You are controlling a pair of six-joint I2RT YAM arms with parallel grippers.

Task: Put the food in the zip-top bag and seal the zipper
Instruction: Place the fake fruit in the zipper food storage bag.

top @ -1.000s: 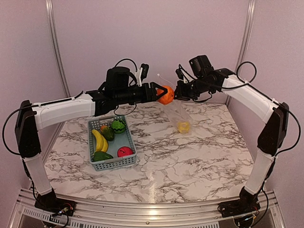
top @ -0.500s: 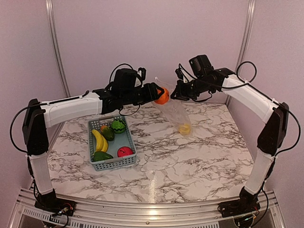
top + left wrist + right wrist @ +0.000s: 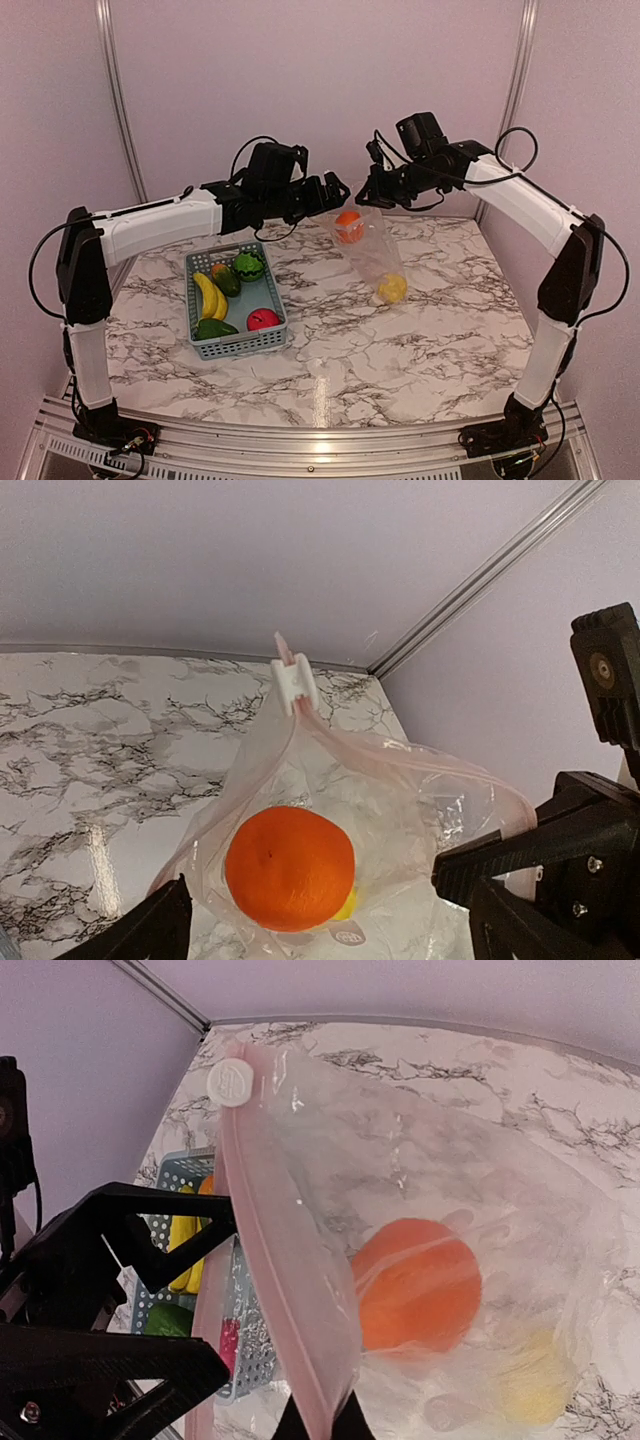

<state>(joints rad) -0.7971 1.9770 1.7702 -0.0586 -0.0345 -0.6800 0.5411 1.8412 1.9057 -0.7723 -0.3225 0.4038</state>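
The clear zip-top bag (image 3: 378,255) hangs by its mouth from my right gripper (image 3: 371,196), which is shut on the zipper strip (image 3: 285,1290). The whitish slider tab (image 3: 293,681) sits at the strip's far end. An orange round piece (image 3: 348,226) is inside the bag, high up, above a yellow piece (image 3: 392,289) at the bottom. My left gripper (image 3: 336,192) stands open just left of the bag's mouth, holding nothing. In the left wrist view the orange (image 3: 290,868) lies inside the bag, just beyond that gripper's spread fingers (image 3: 150,930).
The grey-blue mesh basket (image 3: 240,346) stands at the left of the marble table with yellow bananas (image 3: 208,295), green pieces (image 3: 248,267) and a red piece (image 3: 263,319). The two grippers are close together above the table's back. Pink walls and a metal corner rail stand behind.
My left gripper has opened and let go of the orange, which has dropped into the bag. The yellow piece has slid lower. The right gripper still holds the bag's mouth.
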